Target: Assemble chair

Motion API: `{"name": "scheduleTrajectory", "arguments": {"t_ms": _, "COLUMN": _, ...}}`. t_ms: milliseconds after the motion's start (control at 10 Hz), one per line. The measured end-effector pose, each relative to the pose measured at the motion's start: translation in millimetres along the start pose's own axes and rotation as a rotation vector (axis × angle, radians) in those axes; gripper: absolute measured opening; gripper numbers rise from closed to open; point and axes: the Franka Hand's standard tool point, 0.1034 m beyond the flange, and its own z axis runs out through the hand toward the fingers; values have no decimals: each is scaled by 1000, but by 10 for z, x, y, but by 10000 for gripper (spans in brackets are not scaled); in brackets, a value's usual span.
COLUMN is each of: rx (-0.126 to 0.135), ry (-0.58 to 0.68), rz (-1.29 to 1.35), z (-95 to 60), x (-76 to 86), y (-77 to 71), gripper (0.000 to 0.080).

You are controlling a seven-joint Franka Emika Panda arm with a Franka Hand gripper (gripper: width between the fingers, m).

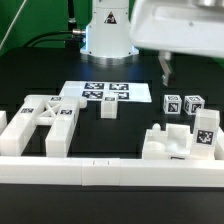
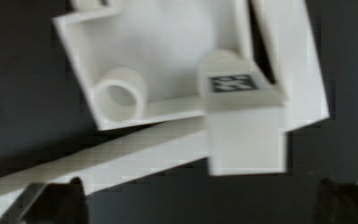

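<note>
While the gripper (image 1: 166, 78) hovers empty, jaws apart, the seat slab (image 1: 172, 146) sits at the railed edge of the table (image 1: 125, 135); picking a post (image 1: 172, 103) seems next, needing a centred descent over it.

White cross-braced frame (image 1: 45, 113), seat slab (image 1: 165, 146) with one post standing in its corner, and the other short posts (image 1: 172, 102) lie apart.

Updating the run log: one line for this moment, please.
gripper: open | held: nothing | white tagged blocky plastic chair part: below, ungripped
</note>
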Motion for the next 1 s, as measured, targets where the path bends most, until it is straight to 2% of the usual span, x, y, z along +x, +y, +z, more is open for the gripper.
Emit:
{"name": "scheduleTrajectory", "arguments": {"t_ms": 200, "rx": -13, "ry": -15, "rz": -10, "z": -10, "x": -83, "y": 282, "gripper": 648}}
{"name": "scheduleTrajectory", "arguments": {"t_ms": 400, "rx": -12, "ry": -15, "rz": -14, "z": -4, "x": -88, "y": 248, "gripper": 649}}
{"name": "scheduleTrajectory", "arguments": {"t_ms": 700, "rx": -6, "ry": -13, "rz": -43, "z": 0, "x": -98, "y": 293, "gripper": 649}}
{"name": "scheduleTrajectory", "arguments": {"t_ms": 800, "rx": 8, "ry": -12, "rz": -68, "z": 10, "x": -161, "y": 436, "gripper": 649}}
{"name": "scheduleTrajectory", "arguments": {"t_ms": 1000, "rx": 30, "ry": 1, "rz": -127, "z": 94, "x": -335, "y": 816, "gripper": 649}}
